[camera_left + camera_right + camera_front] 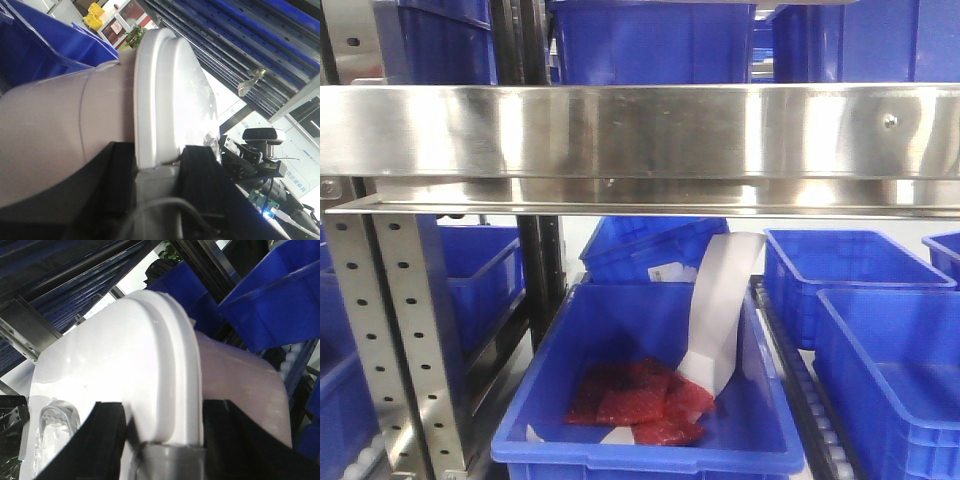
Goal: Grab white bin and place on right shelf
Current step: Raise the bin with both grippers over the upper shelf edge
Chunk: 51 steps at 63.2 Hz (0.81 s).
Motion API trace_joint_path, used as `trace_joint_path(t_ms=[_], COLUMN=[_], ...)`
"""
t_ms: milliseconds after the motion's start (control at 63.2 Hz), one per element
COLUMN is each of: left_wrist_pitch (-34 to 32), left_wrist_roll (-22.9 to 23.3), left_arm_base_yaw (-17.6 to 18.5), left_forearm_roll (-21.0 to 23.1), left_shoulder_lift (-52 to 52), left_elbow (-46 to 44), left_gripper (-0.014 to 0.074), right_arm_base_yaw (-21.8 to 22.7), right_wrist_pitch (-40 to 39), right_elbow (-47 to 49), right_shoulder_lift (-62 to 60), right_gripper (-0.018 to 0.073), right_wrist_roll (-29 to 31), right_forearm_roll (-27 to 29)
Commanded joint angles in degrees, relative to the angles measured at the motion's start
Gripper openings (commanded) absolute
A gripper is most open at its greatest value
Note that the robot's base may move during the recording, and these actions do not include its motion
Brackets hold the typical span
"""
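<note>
Left hand (156, 157) and right hand (163, 412) each clamp the lidded rim of the large pale pinkish-white plastic bin (50, 130).

white bin (55, 130): pale pinkish-white body
lid (115, 355): translucent wht
right shelf (640, 130): shiny steel rail; grey perf. uprights (415, 330)
open bins (620, 325): blue
packets (640, 395): red

I am holding the white bin (55, 125) with both grippers: my left gripper (157, 157) is pinching its lidded rim between two black fingers (112, 175), and my right gripper (165, 427) is clamping the rim likewise
</note>
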State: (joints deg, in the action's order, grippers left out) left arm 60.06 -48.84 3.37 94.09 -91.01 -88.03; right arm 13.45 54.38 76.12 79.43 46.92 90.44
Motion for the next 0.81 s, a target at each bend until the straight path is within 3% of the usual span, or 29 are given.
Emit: trace_joint_path(t_ms=[0,791], left_wrist_pitch=[14.52,14.52], left_wrist_roll=[-0.74,-0.74], left_arm_base_yaw=[3.82,3.82], left_forearm_roll=[4.68,4.82], left_shoulder_lift=[2.89,2.89], left_elbow=[-2.19,-2.19], left_gripper=[-0.0118,-0.0118], right_arm_base_yaw=[-2.84,-2.84], right_wrist_pitch=[17.97,17.97], right_elbow=[1.79,1.79], right_shoulder_lift=[-2.92,-2.92], right_gripper=[0.0057,0.0057], right_wrist_roll=[0.25,0.25], right_forearm_roll=[6.28,6.28])
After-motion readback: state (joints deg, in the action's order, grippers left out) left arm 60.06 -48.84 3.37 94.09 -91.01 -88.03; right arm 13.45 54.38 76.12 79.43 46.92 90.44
